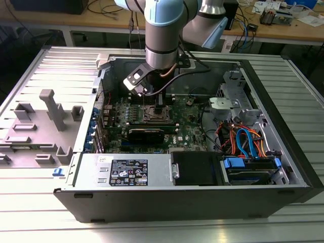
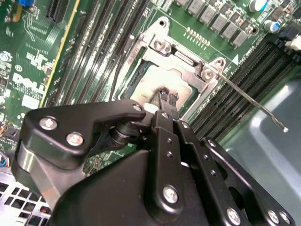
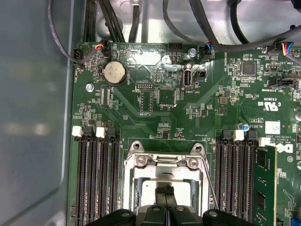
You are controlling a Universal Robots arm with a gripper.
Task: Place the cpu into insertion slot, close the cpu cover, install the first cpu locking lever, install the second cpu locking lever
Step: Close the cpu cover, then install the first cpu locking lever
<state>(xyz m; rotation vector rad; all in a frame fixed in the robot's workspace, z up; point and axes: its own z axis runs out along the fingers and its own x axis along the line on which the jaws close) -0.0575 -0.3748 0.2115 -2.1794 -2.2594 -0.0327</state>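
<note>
- Exterior view: a robot arm reaches down from 12 o'clock into the open black computer case (image 1: 283, 152). Its black gripper (image 1: 159, 107) is low over the small square, silver-rimmed insertion slot (image 1: 152, 115) in the middle of the green circuit board (image 1: 190, 129).
- Second wrist view: the gripper (image 2: 167, 96) has its fingertips together with nothing between them, resting on or just above the flat square silver-grey cpu (image 2: 154, 85). The cpu lies in the slot with its metal top facing up.
- Taking the screwed edge of the thin silvery cpu cover (image 2: 181, 59) as 12 o'clock, a thin wire locking lever (image 2: 249, 101) rises off the 3 o'clock side, unlatched.
- First wrist view: the cpu (image 3: 146, 188) is square, so it has no real long axis. Its edges run parallel to the long black memory slots (image 3: 96, 179) at 3 and 9 o'clock, and the gripper (image 3: 165, 195) comes in from 6.
- The cover (image 3: 164, 162) seems to lie flat around the chip, though I cannot be sure.
- Placing looks done, and the work appears to be at the cover and lever stage. Whatever follows calls for a straight lift that stays clear of the lever (image 3: 210, 188).
</note>
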